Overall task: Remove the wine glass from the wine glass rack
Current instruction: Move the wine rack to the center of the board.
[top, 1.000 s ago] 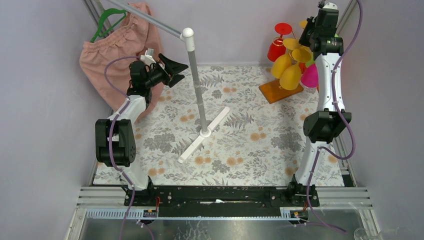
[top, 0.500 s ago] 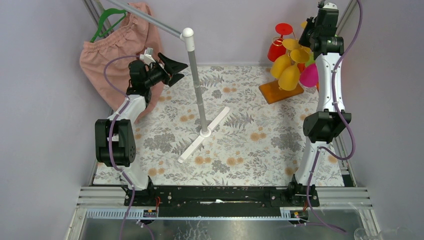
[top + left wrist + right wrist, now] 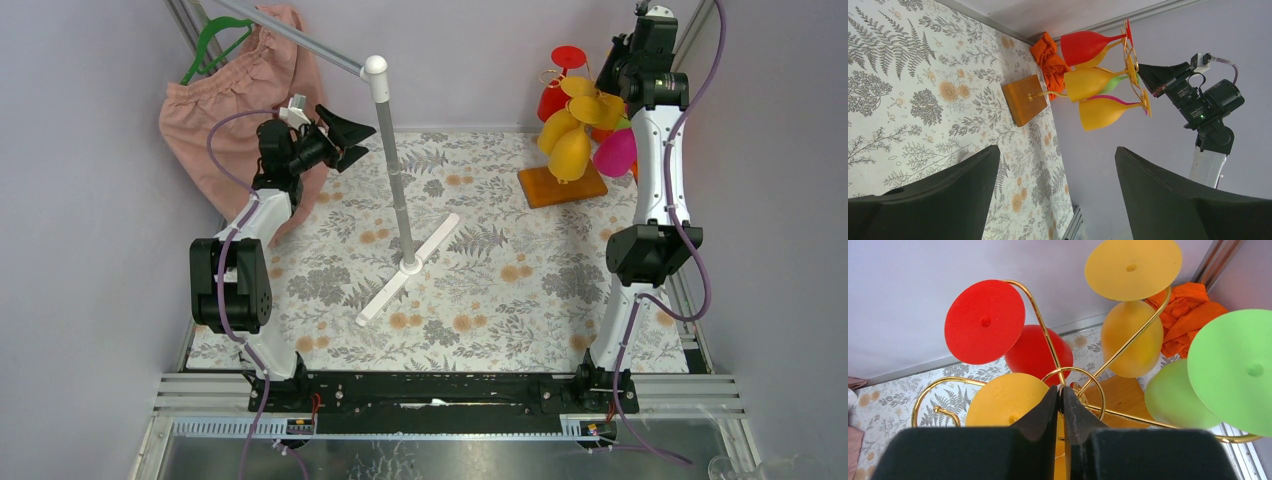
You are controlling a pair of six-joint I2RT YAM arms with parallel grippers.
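Yellow glass [image 3: 1003,397] looks light and slick, best taken by its stem; right claw [image 3: 1062,390] pinched closed, left claw [image 3: 1056,155] open.

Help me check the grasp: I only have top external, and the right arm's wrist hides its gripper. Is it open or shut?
Observer: Shut. In the right wrist view the right gripper is closed tight, its tips at the gold ring atop the wine glass rack.
Operator: Is it holding a glass?
Observer: Cannot tell. A yellow glass foot lies directly under the tips, but any contact is hidden.
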